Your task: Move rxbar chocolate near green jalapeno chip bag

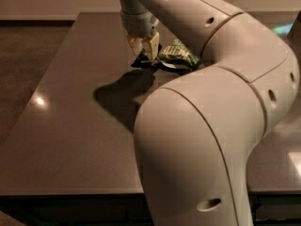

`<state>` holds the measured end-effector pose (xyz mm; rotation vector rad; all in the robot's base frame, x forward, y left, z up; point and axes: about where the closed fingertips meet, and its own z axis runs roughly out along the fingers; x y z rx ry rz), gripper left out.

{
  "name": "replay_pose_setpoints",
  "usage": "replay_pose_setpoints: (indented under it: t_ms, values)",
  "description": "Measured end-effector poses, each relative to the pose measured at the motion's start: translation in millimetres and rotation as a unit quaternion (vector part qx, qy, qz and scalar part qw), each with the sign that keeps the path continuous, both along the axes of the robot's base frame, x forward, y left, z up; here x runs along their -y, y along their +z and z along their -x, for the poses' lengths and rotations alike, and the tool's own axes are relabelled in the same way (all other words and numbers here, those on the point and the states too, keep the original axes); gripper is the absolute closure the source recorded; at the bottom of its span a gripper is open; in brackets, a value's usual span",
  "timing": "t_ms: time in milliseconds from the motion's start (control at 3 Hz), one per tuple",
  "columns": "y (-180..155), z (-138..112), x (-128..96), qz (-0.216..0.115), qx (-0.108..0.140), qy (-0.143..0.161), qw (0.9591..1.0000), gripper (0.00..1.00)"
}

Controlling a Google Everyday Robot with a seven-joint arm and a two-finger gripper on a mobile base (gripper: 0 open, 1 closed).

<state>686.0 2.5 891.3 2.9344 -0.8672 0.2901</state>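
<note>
Camera view: my arm fills the right half of the shot, big elbow joint in the foreground, reaching across to the far part of the surface. Claw is pointing down, low over the surface, close to the far edge and well away from the left and near edges. Claw is partly open and still opening, letting go of the rxbar chocolate; the black wrapper sticks out below the tips, down at the surface or just above it, I can't tell which. Green jalapeno chip bag lies just right of the claw, crumpled, pale lettering facing up, whitish edge on the near side. Bar and bag are right beside each other; they look to be touching, but the arm hides the bag's right end. Arm shadow falls on the surface nearer to me than the claw. Small light glint near the left edge.
</note>
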Motion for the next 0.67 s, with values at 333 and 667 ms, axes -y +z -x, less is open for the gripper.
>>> replay_pose_setpoints:
  t_ms: [333,667]
  values:
    - [-9.1,3.0,8.5,-0.001,-0.015,-0.002,0.9999,0.35]
    - [-13.4,6.3,16.9,-0.012,-0.027,-0.003,0.9996,0.12]
